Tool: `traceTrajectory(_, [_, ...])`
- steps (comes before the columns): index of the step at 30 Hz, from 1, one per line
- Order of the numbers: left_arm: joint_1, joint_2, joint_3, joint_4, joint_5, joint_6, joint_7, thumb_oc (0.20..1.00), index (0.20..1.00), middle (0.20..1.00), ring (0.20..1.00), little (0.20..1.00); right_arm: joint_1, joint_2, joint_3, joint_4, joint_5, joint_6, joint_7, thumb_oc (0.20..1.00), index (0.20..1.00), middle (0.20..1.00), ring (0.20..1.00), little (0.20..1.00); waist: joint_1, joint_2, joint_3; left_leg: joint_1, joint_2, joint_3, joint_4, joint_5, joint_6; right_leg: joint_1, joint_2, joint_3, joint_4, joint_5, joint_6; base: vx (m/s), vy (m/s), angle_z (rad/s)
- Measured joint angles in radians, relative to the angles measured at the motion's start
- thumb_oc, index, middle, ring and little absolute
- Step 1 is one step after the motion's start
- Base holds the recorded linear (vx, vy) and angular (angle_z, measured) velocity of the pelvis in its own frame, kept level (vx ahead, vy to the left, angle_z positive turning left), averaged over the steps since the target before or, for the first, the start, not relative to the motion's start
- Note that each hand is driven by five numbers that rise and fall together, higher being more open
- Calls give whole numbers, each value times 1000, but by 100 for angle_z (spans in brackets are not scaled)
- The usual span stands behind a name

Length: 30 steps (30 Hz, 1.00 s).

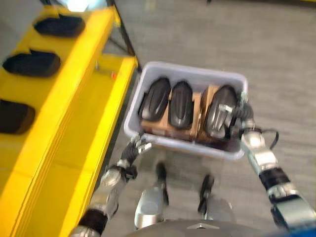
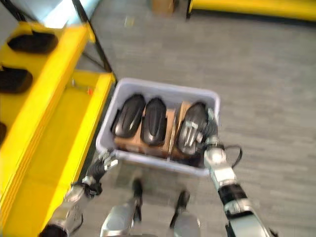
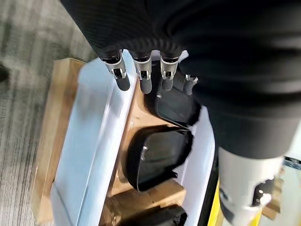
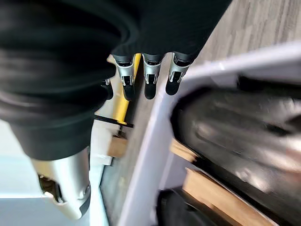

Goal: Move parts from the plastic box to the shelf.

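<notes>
A pale plastic box sat on a cardboard box above the grey floor, with open floor past the right hand and a yellow shelf close beside the left hand. The left hand hovered at the box's near rim, fingers straight and loosely spread. The right hand reached over the right rim, fingers straight, beside the nearest of three glossy black rounded parts lying side by side on brown cardboard. The head views showed more black parts on the shelf; the wrist views showed the rims up close.
</notes>
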Motion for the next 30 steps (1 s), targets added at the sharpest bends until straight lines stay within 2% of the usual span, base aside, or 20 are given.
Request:
traceTrajectory(1, [-26, -4, -1, -13, -55, -3, 3, 1000, 1000, 1000, 1000, 1000, -13, 0, 7, 5, 0, 7, -3, 1000, 1000, 1000, 1000, 1000, 10, -1, 34, -4, -1, -1, 2, 2, 1, -8, -3, 0, 12, -2, -2, -146, 28, 7])
traceTrajectory(3, [-25, -15, 7, -43, -212, -29, 48, 1000, 1000, 1000, 1000, 1000, -13, 13, 27, 12, -1, 21, -16, 1000, 1000, 1000, 1000, 1000, 13, -13, 55, -33, -9, -3, 3, 4, 4, -47, -16, 0, 39, -11, -8, -138, -17, 4])
traceTrajectory(5, [-40, -10, 37, -111, -215, -113, 115, 1000, 1000, 1000, 1000, 1000, -50, 48, 54, 25, -1, 20, -51, 1000, 1000, 1000, 1000, 1000, 25, -27, 65, -78, -16, -13, 37, 4, 4, -110, -31, -4, 117, -46, -5, -158, -25, 19])
traceTrajectory(6, [-67, -5, 79, -257, -201, -145, 135, 1000, 1000, 1000, 1000, 1000, -85, 65, 53, 93, 46, 15, -76, 1000, 1000, 1000, 1000, 1000, 37, -34, 78, -142, -14, -39, 67, 6, 4, -181, -47, -19, 209, -86, -20, -99, 57, 46])
traceTrajectory(7, [-116, 4, 90, -335, -199, -168, 146, 1000, 1000, 1000, 1000, 1000, -82, 77, 42, 141, 83, 15, -97, 1000, 1000, 1000, 1000, 1000, 68, -35, 84, -165, -14, -47, 75, 7, 3, -222, -63, -18, 267, -113, -25, -66, 86, 43])
traceTrajectory(8, [-121, 51, 98, -394, -199, -185, 169, 1000, 1000, 1000, 1000, 1000, -69, 115, -16, 137, 101, 8, -125, 1000, 1000, 1000, 1000, 1000, 74, -34, 84, -167, -29, -41, 76, 10, 6, -244, -82, -8, 303, -126, -20, -72, 106, 11])
traceTrajectory(10, [-99, 41, 102, -394, -207, -182, 181, 1000, 1000, 1000, 1000, 1000, -64, 122, -44, 106, 122, 5, -152, 1000, 1000, 1000, 1000, 1000, 62, -30, 84, -170, -42, -29, 73, 11, 17, -261, -95, 12, 311, -123, -13, -55, 63, -10])
traceTrajectory(11, [-83, 8, 93, -381, -211, -177, 194, 1000, 1000, 1000, 1000, 1000, -65, 132, -49, 100, 126, 5, -165, 1000, 1000, 1000, 1000, 1000, 51, -28, 83, -173, -47, -29, 71, 12, 19, -266, -99, 14, 307, -119, -9, -35, 23, -8])
traceTrajectory(15, [-70, -36, 80, -318, -222, -149, 197, 1000, 1000, 1000, 1000, 1000, -72, 155, -32, 100, 171, -4, -166, 1000, 1000, 1000, 1000, 1000, 39, -28, 83, -188, -43, -28, 68, 11, 13, -282, -96, 14, 301, -116, -9, -3, 3, -1])
traceTrajectory(21, [-19, -38, 83, -313, -223, -145, 196, 1000, 1000, 1000, 1000, 1000, -63, 144, -34, 72, 236, -20, -123, 1000, 1000, 1000, 1000, 1000, 37, -26, 82, -188, -29, -28, 67, 17, 14, -286, -85, 14, 303, -116, -24, 2, -5, -3])
traceTrajectory(30, [-50, -38, 92, -313, -222, -124, 195, 1000, 1000, 1000, 1000, 1000, -148, 151, -11, 66, 236, -15, -55, 1000, 1000, 1000, 1000, 1000, 44, -20, 81, -189, -21, -29, 68, 22, 7, -291, -81, 13, 316, -119, -32, -1, -6, -1])
